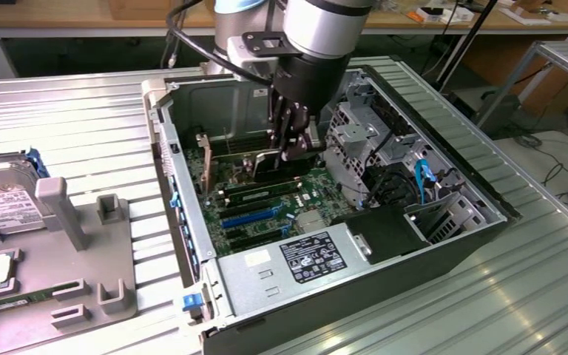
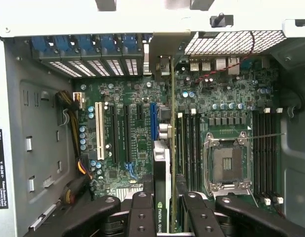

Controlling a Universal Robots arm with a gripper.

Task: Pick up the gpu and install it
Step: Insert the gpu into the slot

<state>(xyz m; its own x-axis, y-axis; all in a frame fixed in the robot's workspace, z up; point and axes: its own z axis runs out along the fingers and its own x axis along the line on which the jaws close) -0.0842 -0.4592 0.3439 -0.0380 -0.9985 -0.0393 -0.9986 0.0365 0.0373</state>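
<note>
The gpu (image 1: pixel 257 164) stands on edge inside the open computer case (image 1: pixel 180 192), low over the motherboard (image 1: pixel 264 211), with its metal bracket (image 1: pixel 205 159) toward the case's rear wall. My gripper (image 1: pixel 294 151) reaches down into the case and is shut on the card's upper edge. In the wrist view the gpu (image 2: pixel 162 163) runs edge-on between the expansion slots, and its bracket (image 2: pixel 165 54) is near the rear slot openings. My gripper (image 2: pixel 166 217) has a black finger on each side of the card. I cannot tell whether the card's edge sits in a slot.
A CPU socket (image 2: pixel 226 163) and memory slots (image 2: pixel 266 148) lie beside the card. The power supply (image 1: pixel 299 259) and drive cage (image 1: pixel 442 214) fill the case's near end. A grey fixture (image 1: pixel 67 244) with a hard drive (image 1: pixel 3 203) stands at the exterior view's left.
</note>
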